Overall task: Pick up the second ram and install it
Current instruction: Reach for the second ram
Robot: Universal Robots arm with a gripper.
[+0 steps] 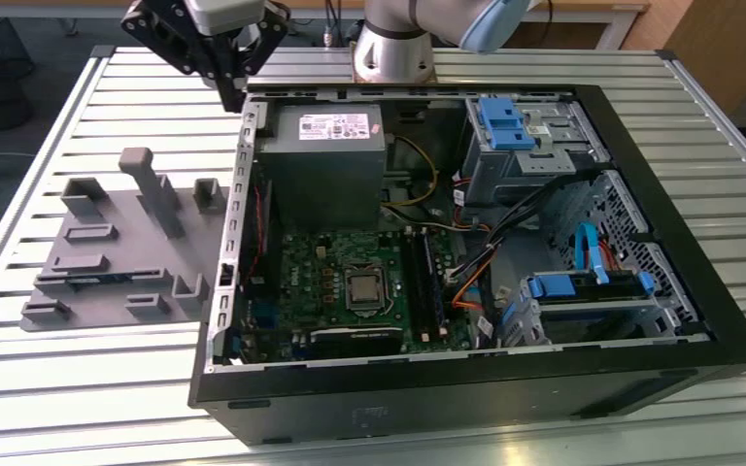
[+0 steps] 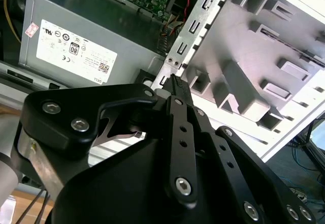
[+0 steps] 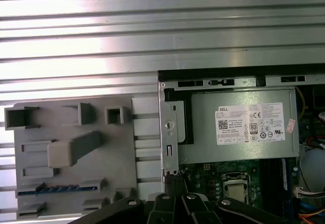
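Hand (image 1: 232, 101) hovers pinched narrow and empty at the computer case (image 1: 477, 386) corner. The second ram (image 3: 56, 188) lies toward the grey holder's (image 1: 127, 260) near edge in the exterior view, lengthwise to it.

A slatted metal table (image 1: 88, 398), wooden panel (image 1: 729, 49) behind

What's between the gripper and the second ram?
In the first wrist view, between the gripper and the second ram: a strip of table, then the edge of the grey holder.
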